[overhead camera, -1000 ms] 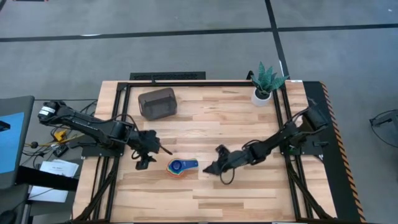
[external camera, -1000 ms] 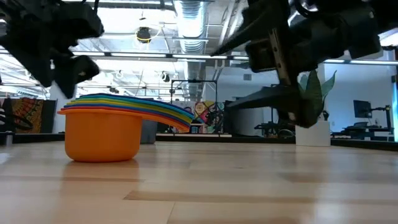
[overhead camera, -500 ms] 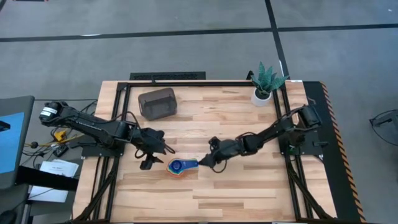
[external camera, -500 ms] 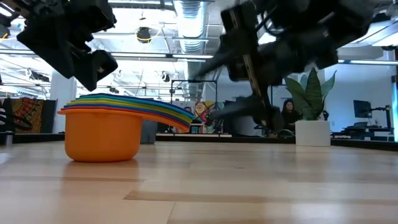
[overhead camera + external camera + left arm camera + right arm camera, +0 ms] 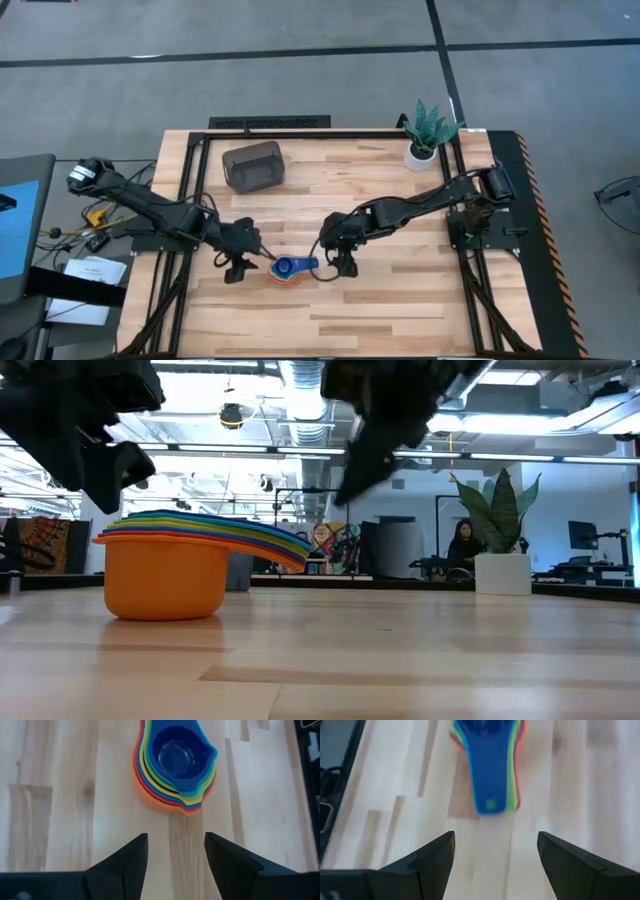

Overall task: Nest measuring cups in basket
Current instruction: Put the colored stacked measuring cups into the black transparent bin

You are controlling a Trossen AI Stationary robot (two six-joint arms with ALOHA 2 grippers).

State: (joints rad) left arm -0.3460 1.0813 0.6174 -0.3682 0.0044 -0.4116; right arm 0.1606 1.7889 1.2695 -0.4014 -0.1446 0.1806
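On the pale planked wood table (image 5: pixel 400 300), largest to smallest: the rounded dark basket (image 5: pixel 253 166) sits toward 11 o'clock, a white potted plant (image 5: pixel 424 132) toward 1. Near centre, slightly toward 7, the glossy plastic cups (image 5: pixel 290 268) lie nested, orange outermost, blue on top, outside the basket. The left gripper (image 5: pixel 243 262) hovers at the stack's 9 o'clock, fingers spread; the right gripper (image 5: pixel 335 258), at its 3 by the handles, is likewise spread, holding nothing. Behind stretches an office with ceiling ducts.

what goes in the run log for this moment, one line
nested plastic measuring cups: on table, outside dark grey-brown bin | left gripper: open, bowl end | right gripper: open, handle end
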